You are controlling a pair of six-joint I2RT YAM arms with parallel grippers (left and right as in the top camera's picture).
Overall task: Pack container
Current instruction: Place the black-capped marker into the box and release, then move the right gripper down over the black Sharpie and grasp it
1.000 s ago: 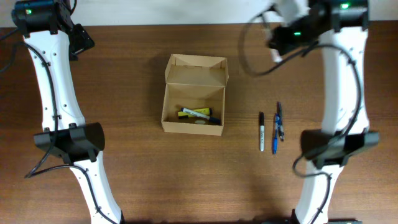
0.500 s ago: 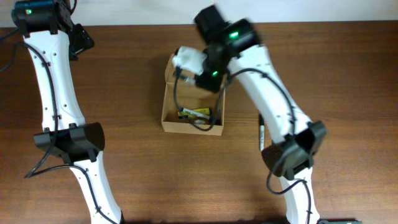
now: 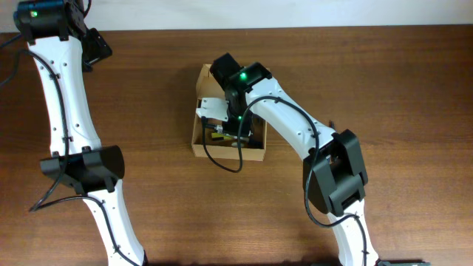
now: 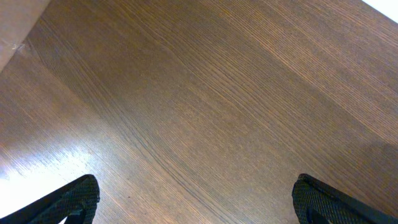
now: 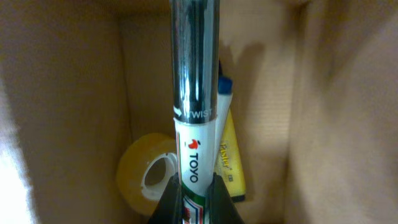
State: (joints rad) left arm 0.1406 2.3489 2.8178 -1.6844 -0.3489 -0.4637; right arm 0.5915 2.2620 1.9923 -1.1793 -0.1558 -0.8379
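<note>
From overhead, we see the container, a plain brown cardboard box, standing open near the middle of the wooden table, with its flap lid turned up on the far side. The right arm reaches across from the right, and its wrist sits directly over the box opening, covering most of the inside; only a bit of yellow shows beneath it. The left arm stands well apart at the left side of the table, its end up by the far left corner and nowhere near the box. In the left wrist view, we see only bare wood grain under the left gripper; its two dark fingertips sit at the bottom corners of the frame, spread wide and released, with nothing between them. In the right wrist view, we look straight down into the container, its cardboard walls closing in on both sides. The right gripper is clenched on a pen with a chrome barrel and a white band printed TOYO, which points down into the box. Beneath it, on the box floor, we see a yellow tape roll to the left and a yellow marker and a white one with a blue cap just beside the pen's right edge.
</note>
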